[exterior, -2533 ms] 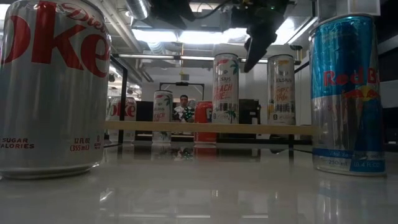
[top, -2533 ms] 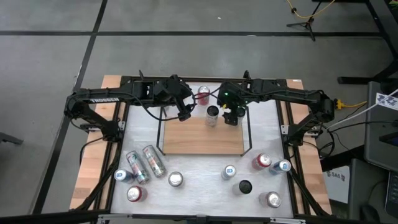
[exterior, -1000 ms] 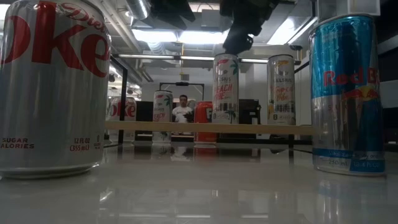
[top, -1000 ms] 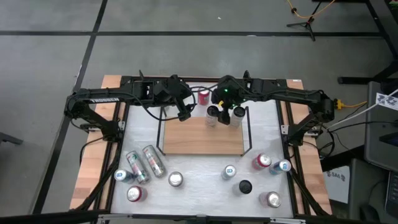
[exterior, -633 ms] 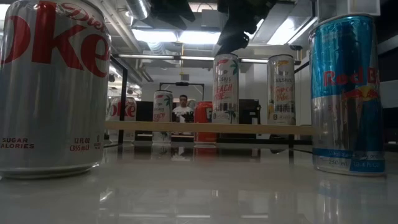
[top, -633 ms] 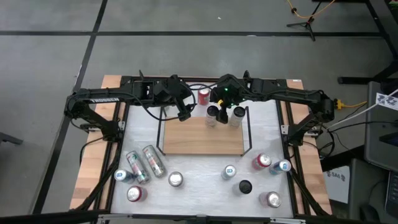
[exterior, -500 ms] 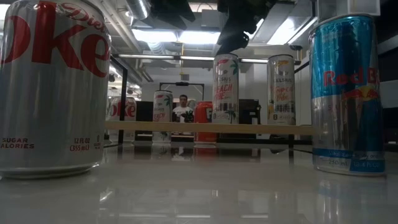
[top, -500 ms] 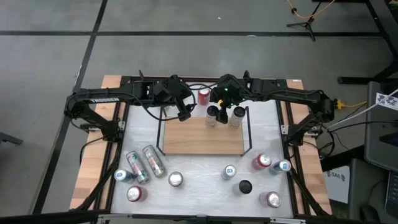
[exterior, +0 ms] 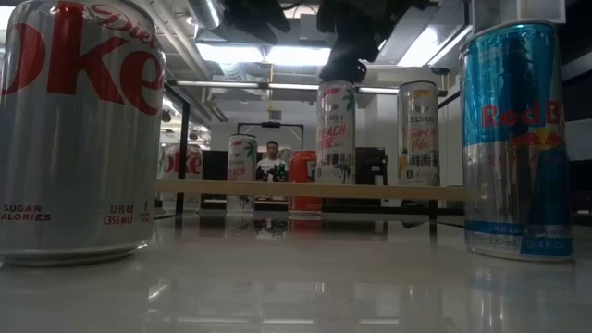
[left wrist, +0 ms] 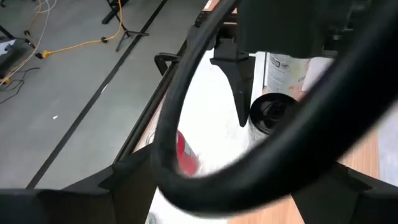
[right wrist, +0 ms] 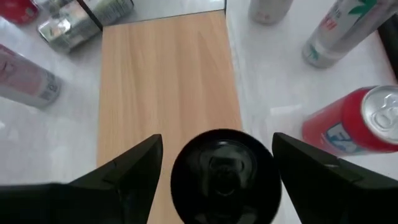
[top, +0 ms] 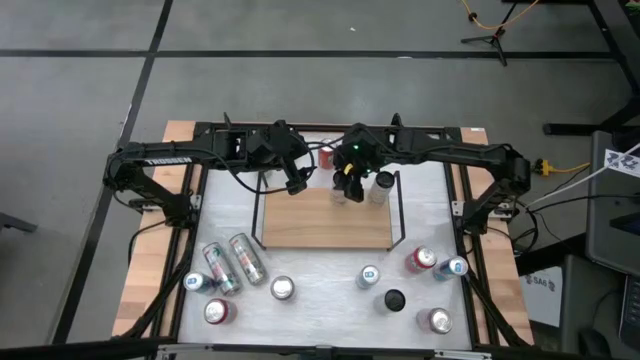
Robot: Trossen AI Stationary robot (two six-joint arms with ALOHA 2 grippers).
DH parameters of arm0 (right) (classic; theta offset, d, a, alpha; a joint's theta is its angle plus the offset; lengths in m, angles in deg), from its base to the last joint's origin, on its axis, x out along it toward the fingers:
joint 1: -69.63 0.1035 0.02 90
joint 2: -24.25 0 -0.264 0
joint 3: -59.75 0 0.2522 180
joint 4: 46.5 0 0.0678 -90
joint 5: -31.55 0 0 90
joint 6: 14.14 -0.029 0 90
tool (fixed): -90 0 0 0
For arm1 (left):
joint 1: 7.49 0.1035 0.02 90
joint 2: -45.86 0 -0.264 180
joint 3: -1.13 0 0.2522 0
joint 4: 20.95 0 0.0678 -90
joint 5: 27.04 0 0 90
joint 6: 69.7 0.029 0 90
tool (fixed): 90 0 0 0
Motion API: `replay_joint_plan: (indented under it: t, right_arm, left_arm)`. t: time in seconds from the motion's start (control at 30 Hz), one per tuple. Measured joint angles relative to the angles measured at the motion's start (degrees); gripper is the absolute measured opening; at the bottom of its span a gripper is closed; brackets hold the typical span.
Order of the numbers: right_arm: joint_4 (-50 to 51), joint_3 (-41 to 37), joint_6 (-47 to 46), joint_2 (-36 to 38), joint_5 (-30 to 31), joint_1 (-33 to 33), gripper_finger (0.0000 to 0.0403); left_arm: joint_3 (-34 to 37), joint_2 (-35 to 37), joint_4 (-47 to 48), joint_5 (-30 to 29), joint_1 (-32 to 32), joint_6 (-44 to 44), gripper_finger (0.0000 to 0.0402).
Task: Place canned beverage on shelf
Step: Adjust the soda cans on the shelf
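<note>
The shelf (top: 325, 220) is a light wooden board with black end rails, lying mid-table. Two slim cans stand at its far edge: a black-topped one (right wrist: 222, 174) and a second (top: 378, 187) to its right. My right gripper (top: 348, 186) hangs open just above the black-topped can (exterior: 336, 129), one finger (right wrist: 124, 180) on either side of its top with a gap on both sides. My left gripper (top: 297, 184) waits open in the air left of these cans, over the shelf's far left corner.
A red can (top: 327, 153) stands behind the shelf. Several more cans stand or lie on the white table near its front edge (top: 232, 262) (top: 420, 260). A Diet Coke can (exterior: 79, 129) and a Red Bull can (exterior: 513, 139) stand by the low camera. A person (exterior: 271, 162) shows far behind.
My right gripper has edged from between the two shelf cans toward the table's left. It now hangs over the black-topped can and hides it in the high view. Its fingers stay open. Both cans stand where they were.
</note>
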Motion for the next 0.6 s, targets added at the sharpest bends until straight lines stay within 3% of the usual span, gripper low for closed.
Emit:
replay_joint_plan:
  t: [0.6]
  right_arm:
    - [2.97, 0.0, -0.11, -0.94, 1.15, 0.0, 0.0299]
  left_arm:
    - [0.0, 0.0, 0.0, 0.0, 0.0, 0.0, 0.0314]
